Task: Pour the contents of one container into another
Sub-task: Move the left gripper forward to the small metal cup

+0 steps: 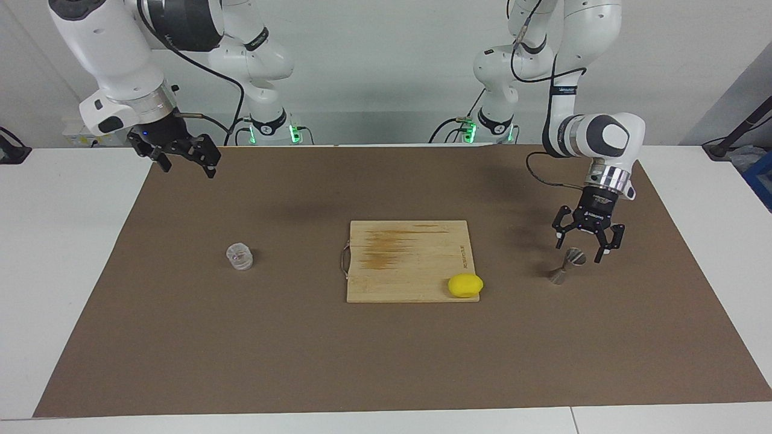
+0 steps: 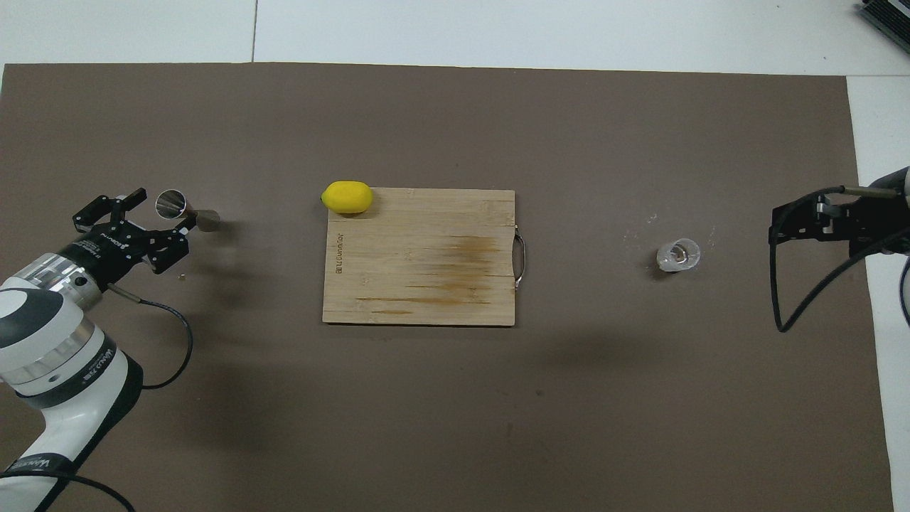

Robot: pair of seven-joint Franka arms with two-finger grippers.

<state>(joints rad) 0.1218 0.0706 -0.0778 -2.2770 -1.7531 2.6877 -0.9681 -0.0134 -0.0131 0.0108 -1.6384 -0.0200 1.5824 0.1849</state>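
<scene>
Table [image 1: 78, 253]: white, with a wide brown mat [image 1: 301, 349] spread over most of it.
Cutting board [image 1: 410, 259]: wooden, in the middle of the mat, bare except for a lemon [image 1: 465, 285] sitting on the corner away from the robots, toward the left arm's end.
Right arm: waits, raised over the mat's corner close to its own base.
Right gripper [image 1: 184, 158]: jaws wide apart, holding nothing, well apart from the glass cup.
Left gripper [image 1: 582, 243]: hangs low, tilted well off straight down, just over the top of the jigger; fingers spread wide, one on either side of the upper cone as I see it, not yet closed on it.
Glass cup [image 1: 240, 256]: small, clear, ribbed; stands upright on the mat toward the right arm's end, level with the board. I cannot tell whether there is anything in it; a few pale specks lie on the mat around it.
Jigger [image 1: 567, 266]: small grey metal, hourglass-shaped, on the mat toward the left arm's end, beside the board; its shiny open mouth looks empty from above.
Step in hand: I'd say the left arm is setting up to take hold of the jigger.
Next move: lower a touch and close at the narrow waist without knocking it over; it looks light and tippy.
Pouring: not begun.
</scene>
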